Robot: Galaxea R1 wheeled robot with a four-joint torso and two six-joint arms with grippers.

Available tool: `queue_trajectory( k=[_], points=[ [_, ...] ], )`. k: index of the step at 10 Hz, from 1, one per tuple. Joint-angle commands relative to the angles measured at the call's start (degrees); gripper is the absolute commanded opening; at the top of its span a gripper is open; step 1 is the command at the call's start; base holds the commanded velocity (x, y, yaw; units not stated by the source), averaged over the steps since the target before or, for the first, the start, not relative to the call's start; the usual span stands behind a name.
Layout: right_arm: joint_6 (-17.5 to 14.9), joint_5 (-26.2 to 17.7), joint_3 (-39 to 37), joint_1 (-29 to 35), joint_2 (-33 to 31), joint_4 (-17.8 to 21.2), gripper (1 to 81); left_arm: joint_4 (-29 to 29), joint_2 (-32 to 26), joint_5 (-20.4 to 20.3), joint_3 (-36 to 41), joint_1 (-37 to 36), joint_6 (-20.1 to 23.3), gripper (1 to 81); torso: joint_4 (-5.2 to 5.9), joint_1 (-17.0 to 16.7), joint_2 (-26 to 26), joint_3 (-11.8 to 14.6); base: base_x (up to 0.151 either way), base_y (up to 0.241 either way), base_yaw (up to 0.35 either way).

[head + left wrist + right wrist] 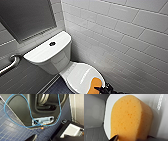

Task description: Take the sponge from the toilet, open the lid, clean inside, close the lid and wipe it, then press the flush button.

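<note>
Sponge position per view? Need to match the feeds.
Head: sponge at the bottom edge, on the front of the lid, with the right end effector at it.
Left wrist: blue cable over dark floor tiles.
Right wrist: sponge large at centre, on the lid.
Shared landmark: the white lid.

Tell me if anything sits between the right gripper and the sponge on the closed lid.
Nothing visible does. The right gripper is already at the edge of the sponge, which lies on the front of the closed lid, with no other object between them.
</note>
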Motion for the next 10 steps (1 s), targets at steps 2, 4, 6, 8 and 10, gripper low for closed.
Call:
queue_trajectory(
  k=[2, 4, 6, 8, 10],
  points=[
    [-0.1, -1.4, 0.6, 2.7, -0.8, -3.3, 81.1, 0.9, 0.2, 5.6, 1.0, 3.6, 0.1, 81.1, 0.00, 0.0, 0.0, 0.0, 0.000, 0.000, 0.000],
    [0.0, -1.9, -0.6, 3.4, -0.7, -4.0, 81.1, 0.8, 0.3, 6.8, 1.0, 3.6, 0.1, 81.1, 0.00, 0.0, 0.0, 0.0, 0.000, 0.000, 0.000],
    [0.0, -2.4, -1.6, 5.0, -1.0, -4.3, 81.1, 0.9, 0.3, 6.8, 1.0, 3.6, 0.1, 81.1, 0.00, 0.0, 0.0, 0.0, 0.000, 0.000, 0.000],
    [0.0, -3.7, -2.4, 6.7, -0.6, -4.4, 81.1, 0.9, 0.2, 6.8, 1.0, 3.6, 0.1, 81.1, 0.00, 0.0, 0.0, 0.0, 0.000, 0.000, 0.000],
    [0.0, -4.3, -2.7, 6.8, 0.1, -5.3, 81.1, 0.9, 0.0, 6.8, 1.0, 3.6, 0.0, 81.1, 0.00, 0.0, 0.0, 0.0, 0.000, 0.000, 0.000]
  ],
)
